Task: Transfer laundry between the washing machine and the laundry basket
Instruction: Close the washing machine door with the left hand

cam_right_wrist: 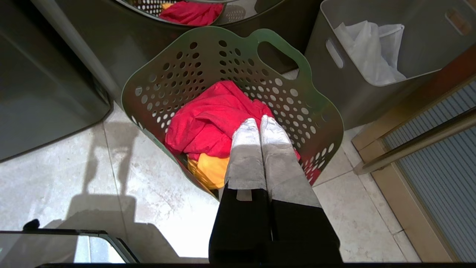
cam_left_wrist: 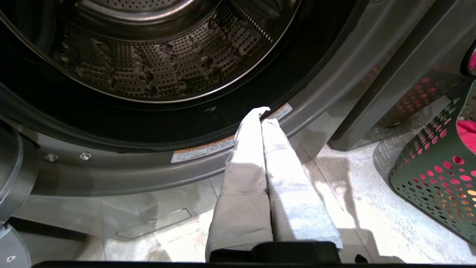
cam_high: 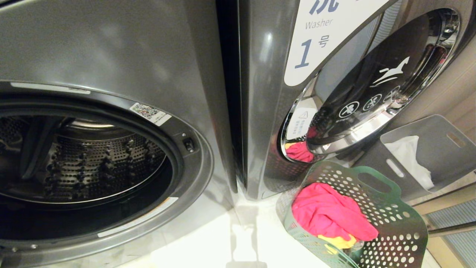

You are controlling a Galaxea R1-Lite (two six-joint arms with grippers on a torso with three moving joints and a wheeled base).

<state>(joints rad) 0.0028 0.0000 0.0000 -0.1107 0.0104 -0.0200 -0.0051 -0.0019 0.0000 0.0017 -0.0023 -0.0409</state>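
Observation:
The washing machine [cam_high: 111,48] fills the left of the head view with its door opening uncovered. Its perforated drum [cam_high: 93,156] [cam_left_wrist: 156,67] looks bare of cloth. The green holed laundry basket [cam_high: 390,219] [cam_right_wrist: 223,56] stands on the floor to its right. It holds laundry: a red-pink garment [cam_high: 327,212] [cam_right_wrist: 208,119] over a mustard-orange one [cam_high: 340,242] [cam_right_wrist: 210,169]. My left gripper [cam_left_wrist: 264,113] is shut and empty, low before the washer's opening rim. My right gripper [cam_right_wrist: 259,121] is shut and empty, above the basket's laundry. Neither arm shows in the head view.
A second washer labelled 1 [cam_high: 260,93] stands right of the open one, its round door [cam_high: 379,85] shut and mirroring the basket. A grey solid bin [cam_high: 438,149] [cam_right_wrist: 427,41] with a white bag [cam_high: 409,156] sits behind the basket. Pale floor tiles [cam_right_wrist: 93,167] lie in front.

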